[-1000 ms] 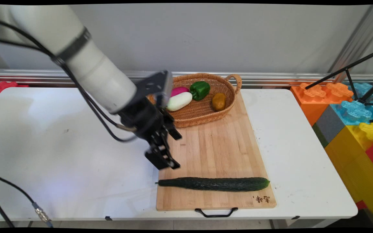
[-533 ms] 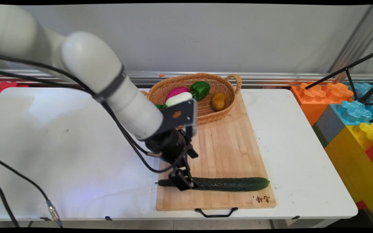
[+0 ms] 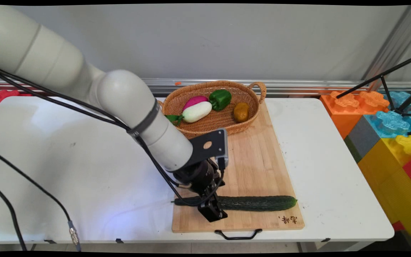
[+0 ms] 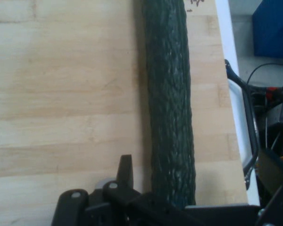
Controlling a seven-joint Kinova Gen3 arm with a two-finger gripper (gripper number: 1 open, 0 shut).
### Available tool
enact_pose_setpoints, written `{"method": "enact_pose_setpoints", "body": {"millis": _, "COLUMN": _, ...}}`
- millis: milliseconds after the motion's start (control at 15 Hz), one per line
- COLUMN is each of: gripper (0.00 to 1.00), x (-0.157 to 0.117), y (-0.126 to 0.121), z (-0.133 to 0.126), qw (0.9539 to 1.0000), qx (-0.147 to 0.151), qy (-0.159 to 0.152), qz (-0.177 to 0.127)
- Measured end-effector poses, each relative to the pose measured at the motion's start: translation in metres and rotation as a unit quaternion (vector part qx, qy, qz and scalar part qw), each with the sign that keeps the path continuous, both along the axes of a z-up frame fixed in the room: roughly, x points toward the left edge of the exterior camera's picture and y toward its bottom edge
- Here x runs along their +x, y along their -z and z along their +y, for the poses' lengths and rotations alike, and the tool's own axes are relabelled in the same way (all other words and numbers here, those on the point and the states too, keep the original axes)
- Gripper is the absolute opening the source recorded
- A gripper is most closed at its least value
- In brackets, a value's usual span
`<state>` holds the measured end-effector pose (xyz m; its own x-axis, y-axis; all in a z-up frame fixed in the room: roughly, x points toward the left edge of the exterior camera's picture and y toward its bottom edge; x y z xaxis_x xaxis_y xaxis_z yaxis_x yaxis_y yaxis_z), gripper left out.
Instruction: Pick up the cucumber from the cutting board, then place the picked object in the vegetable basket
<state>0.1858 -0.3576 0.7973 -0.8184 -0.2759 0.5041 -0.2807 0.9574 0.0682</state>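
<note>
Fingers of the gripper (image 3: 212, 211) come down over the cucumber (image 3: 255, 202) near its stem end, one on each side. The hand view shows one fingertip (image 4: 125, 170) just beside the cucumber's flank with a slim gap, so the claw reads as spread apart and straddling rather than squeezing; the other finger is hidden behind the cucumber, which makes this probable, not certain.

The cucumber lies lengthwise across the near part of the cutting board (image 3: 248, 160), parallel to its near edge, well placed for a crosswise grasp. At the board's far end sits a wicker basket (image 3: 243, 125) holding a white radish (image 3: 197, 111), a pink one, a green pepper (image 3: 220, 99) and a brown potato (image 3: 241, 111). The wrist covers the cucumber's middle-left stretch, and the board's near handle (image 3: 238, 235) overhangs the table (image 3: 66, 160).
</note>
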Motion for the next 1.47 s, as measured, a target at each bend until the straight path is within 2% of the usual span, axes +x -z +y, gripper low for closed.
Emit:
{"method": "enact_pose_setpoints", "body": {"millis": 400, "gripper": 1.00, "x": -0.005, "y": 0.019, "z": -0.004, "qw": 1.0000, "qx": 0.004, "qy": -0.005, "qz": 0.004}}
{"method": "enact_pose_setpoints", "body": {"millis": 467, "gripper": 0.00, "x": -0.006, "y": 0.022, "z": -0.005, "qw": 1.0000, "qx": 0.003, "qy": -0.005, "qz": 0.005}}
{"method": "enact_pose_setpoints", "body": {"millis": 1067, "gripper": 0.00, "x": -0.007, "y": 0.029, "z": -0.014, "qw": 0.9999, "qx": -0.003, "qy": -0.006, "qz": 0.009}}
{"method": "enact_pose_setpoints", "body": {"millis": 1267, "gripper": 0.00, "x": -0.008, "y": 0.016, "z": -0.019, "qw": 0.9996, "qx": 0.003, "qy": -0.005, "qz": 0.027}}
{"method": "enact_pose_setpoints", "body": {"millis": 1467, "gripper": 0.00, "x": -0.009, "y": -0.014, "z": -0.030, "qw": 0.9980, "qx": 0.017, "qy": -0.006, "qz": 0.062}}
